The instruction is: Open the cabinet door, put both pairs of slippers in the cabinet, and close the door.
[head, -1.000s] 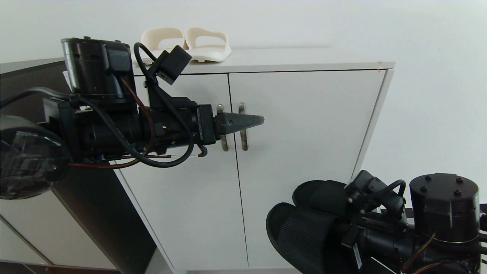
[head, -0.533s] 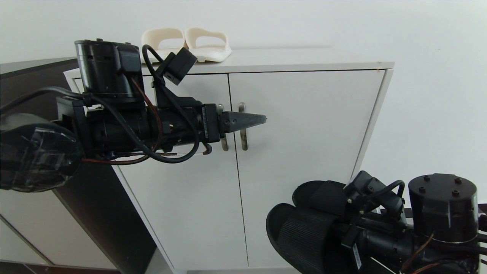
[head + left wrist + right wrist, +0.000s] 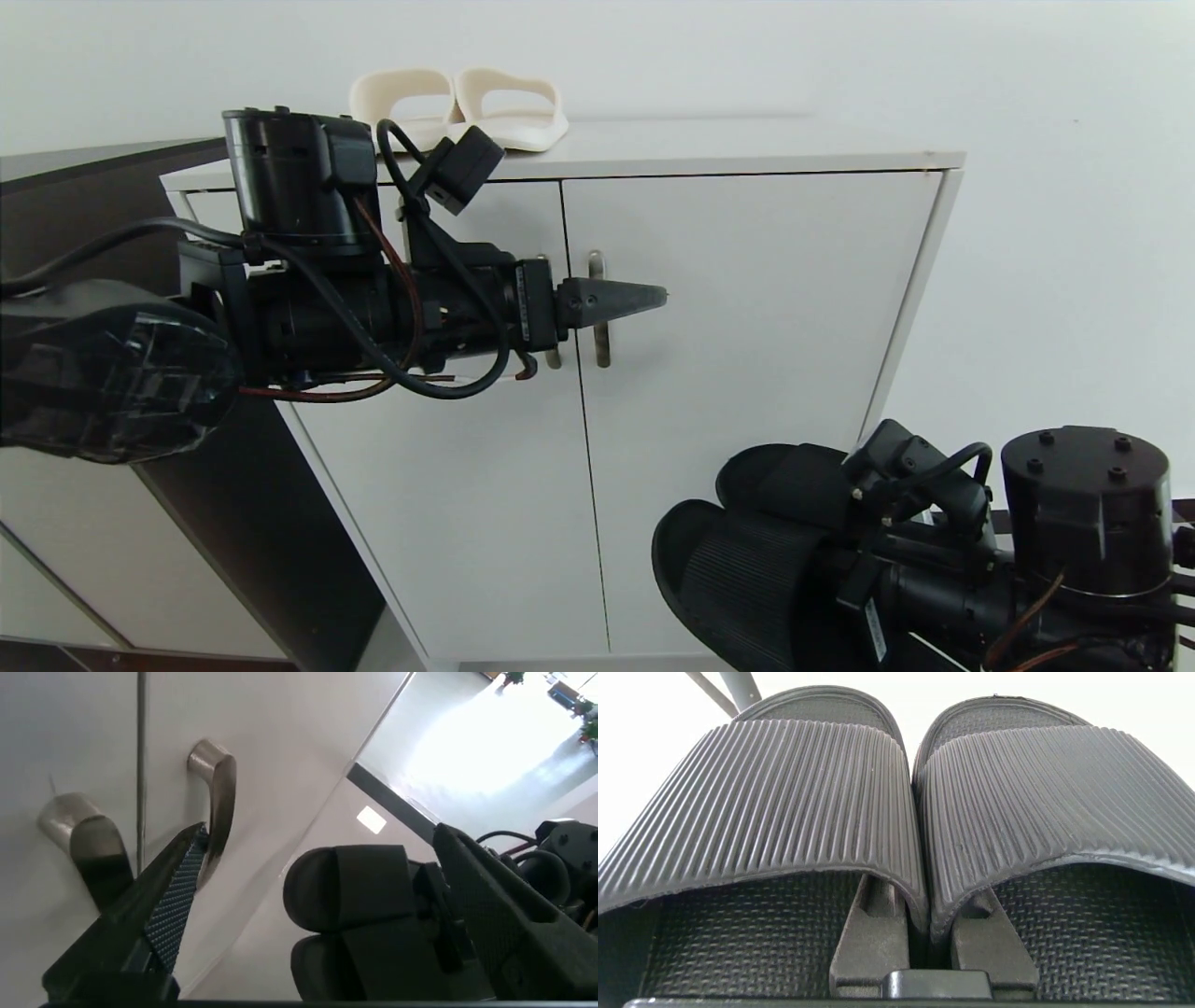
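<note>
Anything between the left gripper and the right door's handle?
Nothing. In the left wrist view, the handle stands close beside one open jaw of the left gripper, only bare door between.

black slippers (image 3: 738, 569): ribbed straps, dimpled footbeds | cream slippers (image 3: 467, 107): plain | cabinet (image 3: 747, 299): white | handles (image 3: 602, 347): brushed silver

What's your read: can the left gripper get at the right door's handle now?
Probably yes: the left gripper is open, level with the right door's handle, one finger close beside it and nothing between. The black slippers in the right gripper sit lower, out of the way.
</note>
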Tool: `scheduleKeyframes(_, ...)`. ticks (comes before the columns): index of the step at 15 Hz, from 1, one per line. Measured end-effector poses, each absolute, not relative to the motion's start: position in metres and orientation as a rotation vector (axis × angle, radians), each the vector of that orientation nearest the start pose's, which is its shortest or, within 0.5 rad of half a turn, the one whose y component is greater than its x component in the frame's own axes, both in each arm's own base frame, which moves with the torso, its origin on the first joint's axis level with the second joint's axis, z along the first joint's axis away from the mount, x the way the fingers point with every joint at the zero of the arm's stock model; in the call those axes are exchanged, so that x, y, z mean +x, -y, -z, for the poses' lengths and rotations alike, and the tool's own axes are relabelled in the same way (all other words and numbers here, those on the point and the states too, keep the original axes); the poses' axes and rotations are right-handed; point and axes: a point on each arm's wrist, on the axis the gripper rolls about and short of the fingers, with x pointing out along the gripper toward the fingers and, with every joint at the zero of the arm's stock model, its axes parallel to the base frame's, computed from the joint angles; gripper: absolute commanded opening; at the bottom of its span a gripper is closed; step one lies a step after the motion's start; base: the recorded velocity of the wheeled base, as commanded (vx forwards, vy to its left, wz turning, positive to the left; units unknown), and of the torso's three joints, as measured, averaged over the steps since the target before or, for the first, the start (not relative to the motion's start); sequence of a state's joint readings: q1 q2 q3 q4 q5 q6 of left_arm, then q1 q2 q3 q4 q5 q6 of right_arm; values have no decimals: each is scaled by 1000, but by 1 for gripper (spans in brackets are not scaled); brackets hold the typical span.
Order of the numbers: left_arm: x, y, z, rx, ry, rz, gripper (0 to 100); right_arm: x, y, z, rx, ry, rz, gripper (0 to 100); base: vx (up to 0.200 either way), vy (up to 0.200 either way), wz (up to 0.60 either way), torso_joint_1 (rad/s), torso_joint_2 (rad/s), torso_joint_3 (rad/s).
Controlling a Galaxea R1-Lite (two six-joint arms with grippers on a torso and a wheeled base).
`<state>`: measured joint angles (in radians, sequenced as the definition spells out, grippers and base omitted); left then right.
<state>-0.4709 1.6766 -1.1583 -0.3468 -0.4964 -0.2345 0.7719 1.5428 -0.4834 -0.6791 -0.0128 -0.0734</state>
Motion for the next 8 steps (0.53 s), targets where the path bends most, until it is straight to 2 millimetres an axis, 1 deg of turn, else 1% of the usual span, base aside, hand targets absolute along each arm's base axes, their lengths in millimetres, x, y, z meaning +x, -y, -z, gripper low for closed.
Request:
scheduleKeyframes(3, 284, 156, -258, -218, -284, 939, 0, 170, -166, -146, -219, -336, -773, 0, 0, 0, 0, 0, 0, 0)
scheduleKeyframes(4, 284, 156, -256, -219, -290, 935, 0, 168, -166, -145, -215, -342, -802, 0, 0, 0, 0, 0, 0, 0)
scheduleKeyframes(7, 281, 158, -254, -214, -301, 946, 0, 155, -161, -141, -193, -362, -1005, 0, 0, 0, 0, 0, 0, 0)
scheduleKeyframes(8, 277, 157, -255, -213, -298, 950, 0, 150, -157, -140, -205, -357, -1037, 0, 0, 0, 0, 0, 0, 0)
